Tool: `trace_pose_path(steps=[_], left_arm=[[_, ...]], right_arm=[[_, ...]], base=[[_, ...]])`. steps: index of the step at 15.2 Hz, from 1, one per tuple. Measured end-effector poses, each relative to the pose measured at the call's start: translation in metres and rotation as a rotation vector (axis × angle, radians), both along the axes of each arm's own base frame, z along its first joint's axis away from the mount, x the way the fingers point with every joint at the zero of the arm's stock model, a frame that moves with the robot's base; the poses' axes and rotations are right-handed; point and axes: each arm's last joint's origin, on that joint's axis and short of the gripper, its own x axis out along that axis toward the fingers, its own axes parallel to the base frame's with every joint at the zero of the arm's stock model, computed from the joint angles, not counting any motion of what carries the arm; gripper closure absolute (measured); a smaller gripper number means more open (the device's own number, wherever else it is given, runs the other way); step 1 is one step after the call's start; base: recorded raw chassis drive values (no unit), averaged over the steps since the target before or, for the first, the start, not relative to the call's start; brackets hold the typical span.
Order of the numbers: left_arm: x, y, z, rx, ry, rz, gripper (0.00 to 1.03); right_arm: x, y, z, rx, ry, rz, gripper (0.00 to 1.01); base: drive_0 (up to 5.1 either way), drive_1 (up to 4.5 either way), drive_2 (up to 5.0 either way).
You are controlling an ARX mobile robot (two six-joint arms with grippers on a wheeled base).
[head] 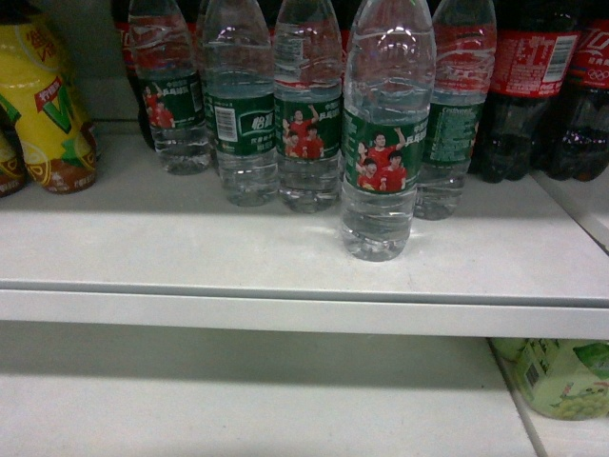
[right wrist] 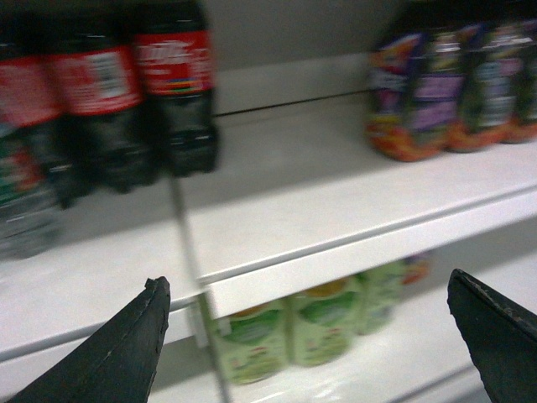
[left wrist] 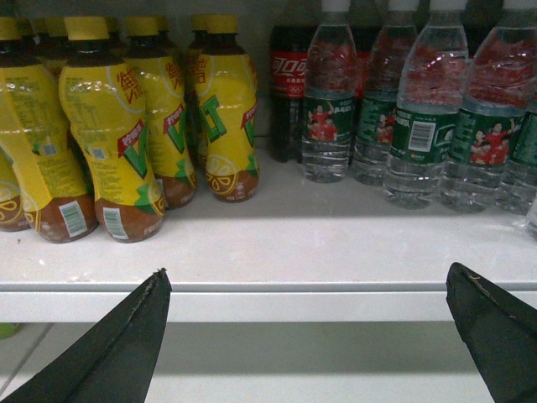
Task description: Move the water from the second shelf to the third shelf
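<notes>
While the left end effector (left wrist: 306, 332) and right end effector (right wrist: 306, 336) both gape wide and empty below the shelf edge (head: 304, 312), the water bottle (head: 383, 133) stands ahead above, likely heavy, slick and squeezable, best gripped at its labelled middle.

— Cut off up top in the head view? The clear ribbed plastic water bottle with the green label (head: 385, 129), cap out of frame, like the row behind.
— Same for the dark cola bottles with red labels (head: 533, 86). Pale green carton (head: 561, 379) clipped at the right edge.
— Right wrist view blurred throughout; purple-labelled bottles (right wrist: 453, 84) unreadable.
— Black fingers (right wrist: 113, 353) cropped at the bottom.
</notes>
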Motion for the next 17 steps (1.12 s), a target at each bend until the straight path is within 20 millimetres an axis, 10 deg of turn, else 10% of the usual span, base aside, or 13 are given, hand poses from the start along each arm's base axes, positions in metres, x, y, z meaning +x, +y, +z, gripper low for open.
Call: trace_pose_path(steps=[2,5,17], left_arm=[[0.0,0.0,0.0,0.0,0.002,0.002,0.05],[0.0,0.0,0.0,0.0,0.001,0.0,0.05],[0.0,0.0,0.0,0.0,0.0,0.0,0.05]], right_arm=[[0.002,-0.021,0.017,-0.014,-0.04,-0.52,0.03],[0.018,-0.05,0.066,-0.039,-0.142,-0.574,0.03],[0.124,-0.016,0.067,-0.108,0.038,0.383,0.03]], base=[[0.0,0.0,0.0],[0.0,0.0,0.0],[0.0,0.0,0.0]])
